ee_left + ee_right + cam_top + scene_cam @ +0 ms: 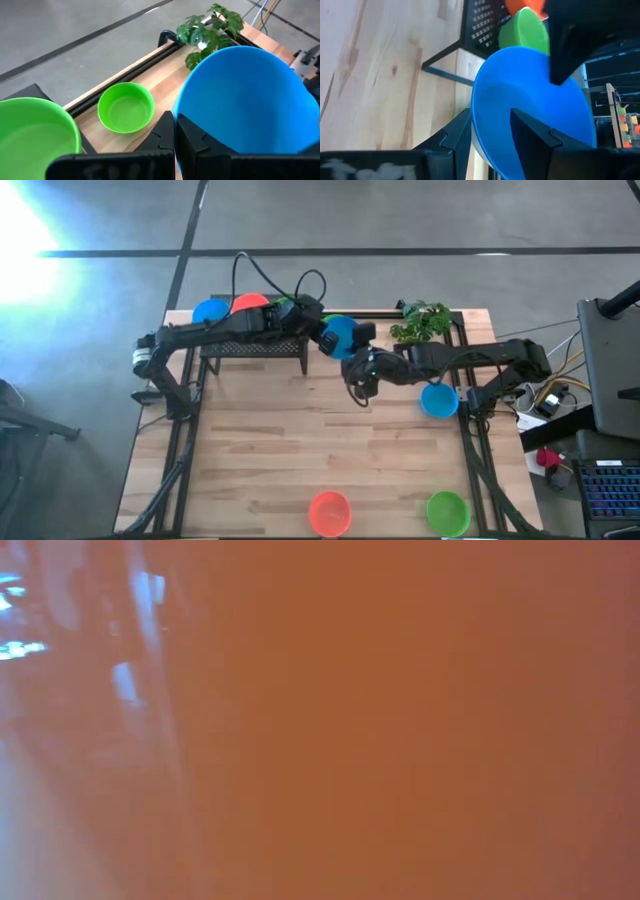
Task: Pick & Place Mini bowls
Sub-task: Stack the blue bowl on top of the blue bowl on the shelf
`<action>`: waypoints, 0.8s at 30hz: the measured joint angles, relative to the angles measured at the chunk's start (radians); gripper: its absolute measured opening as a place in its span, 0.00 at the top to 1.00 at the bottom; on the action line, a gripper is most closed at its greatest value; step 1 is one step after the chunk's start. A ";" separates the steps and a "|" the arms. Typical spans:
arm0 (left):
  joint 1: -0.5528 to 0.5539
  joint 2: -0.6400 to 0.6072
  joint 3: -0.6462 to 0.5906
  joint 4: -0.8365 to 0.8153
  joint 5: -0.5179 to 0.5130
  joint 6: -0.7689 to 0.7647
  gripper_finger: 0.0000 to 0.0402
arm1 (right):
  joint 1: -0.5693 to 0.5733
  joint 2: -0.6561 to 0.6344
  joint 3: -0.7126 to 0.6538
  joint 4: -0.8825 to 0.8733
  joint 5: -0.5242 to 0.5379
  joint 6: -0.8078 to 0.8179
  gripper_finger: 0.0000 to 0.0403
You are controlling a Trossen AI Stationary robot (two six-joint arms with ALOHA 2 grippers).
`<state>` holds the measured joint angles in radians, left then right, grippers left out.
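Observation:
My left gripper (325,332) (176,137) reaches over the black mesh stand and is shut on a blue mini bowl (342,332) (245,95) (530,100) held in the air beyond the stand's right end. My right gripper (358,370) (490,135) is open at the bowl's near side, one finger outside the wall and one over the hollow, with a gap showing. Blue (210,310), orange-red (250,303) and green (285,304) mini bowls sit at the stand. Another blue bowl (438,399) rests on the table under my right arm. My left gripper pinches the blue bowl's rim (176,120) between its two fingers, coming level from the table's left. The bowl is lifted clear of the table and tipped on edge, its hollow turned toward my right gripper.
An orange-red bowl (329,511) and a green bowl (447,510) stand at the table's near edge. The leafy sprig (422,322) (210,30) lies at the far right corner. A green bowl (125,107) sits on the wood by the far rail. Orange-red blur fills the low view.

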<state>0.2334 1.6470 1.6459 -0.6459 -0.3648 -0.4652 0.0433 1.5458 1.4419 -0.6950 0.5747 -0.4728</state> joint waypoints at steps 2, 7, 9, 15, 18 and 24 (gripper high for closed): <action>0.015 0.000 0.000 -0.004 0.017 0.002 1.00 | 0.000 -0.008 0.010 -0.001 -0.003 0.004 0.68; 0.049 -0.010 0.000 -0.045 0.039 0.028 1.00 | 0.000 -0.050 0.024 -0.001 -0.004 0.041 0.68; 0.067 -0.031 0.002 -0.059 0.058 0.043 1.00 | 0.000 -0.072 0.028 -0.001 -0.004 0.079 0.67; 0.134 -0.116 0.023 -0.158 0.060 0.102 1.00 | 0.000 -0.163 0.028 -0.002 -0.010 0.185 0.68; 0.182 -0.164 0.030 -0.247 0.079 0.153 1.00 | 0.000 -0.203 0.028 -0.004 -0.037 0.209 0.70; 0.295 -0.265 0.031 -0.412 0.150 0.241 1.00 | 0.000 -0.261 0.028 -0.002 -0.064 0.212 0.71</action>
<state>0.5287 1.3824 1.6772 -1.0583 -0.2149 -0.2239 0.0433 1.2847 1.4696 -0.6968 0.5111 -0.2611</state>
